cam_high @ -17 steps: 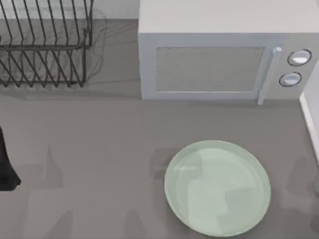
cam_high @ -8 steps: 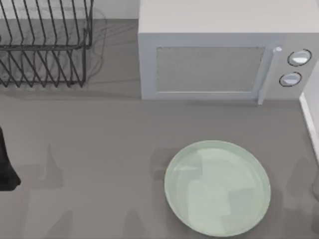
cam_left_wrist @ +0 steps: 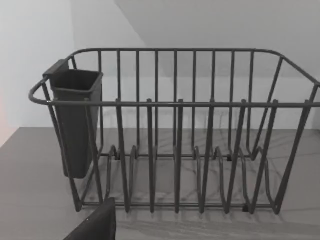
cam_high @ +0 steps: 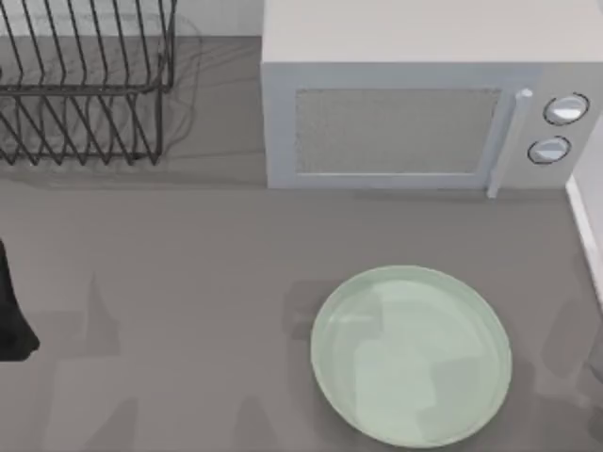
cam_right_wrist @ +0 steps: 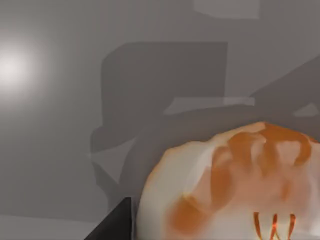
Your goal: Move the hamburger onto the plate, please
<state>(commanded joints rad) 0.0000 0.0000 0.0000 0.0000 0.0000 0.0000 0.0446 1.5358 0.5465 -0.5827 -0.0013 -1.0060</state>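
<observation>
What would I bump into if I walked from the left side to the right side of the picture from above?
The left arm's black tip → black wire dish rack → big round mint-green glossy plate → the white microwave's round knobs.

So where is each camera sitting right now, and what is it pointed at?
Top view: above the table, looking down on plate, microwave, dish rack; left arm at the left edge.
Left wrist view: faces the dish rack, shared with the top view.
Right wrist view: close over the hamburger.
</observation>
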